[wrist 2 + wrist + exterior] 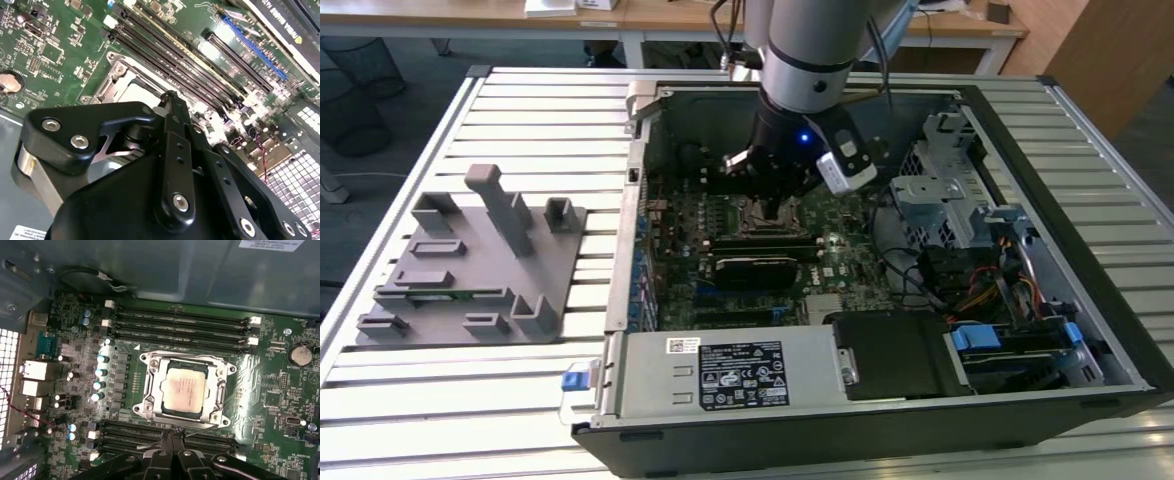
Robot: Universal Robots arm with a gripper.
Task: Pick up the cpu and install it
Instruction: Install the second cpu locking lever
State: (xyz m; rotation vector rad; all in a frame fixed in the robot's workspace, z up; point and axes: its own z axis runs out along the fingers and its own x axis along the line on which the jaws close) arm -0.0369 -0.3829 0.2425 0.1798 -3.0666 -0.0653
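The cpu [185, 389], a small square chip with a pale metal top, lies flat inside the socket frame [150, 390] on the green motherboard [270, 390]. In the first wrist view my gripper [172, 434] hangs just beside the socket's edge, next to the memory slots. Its fingers are shut together with nothing between them, and they are clear of the chip. In the exterior view the gripper [781, 205] reaches down into the open computer case [640, 200], right over the socket area. The second wrist view shows the black fingers [172, 115] from behind, above the bright socket.
A grey plastic fixture [474, 260] stands on the slatted table at the exterior view's left. Inside the case, a black graphics card [754, 268] lies just in front of the socket. Drive cages and cables [974, 250] crowd the right, and the power supply [720, 375] sits in front.
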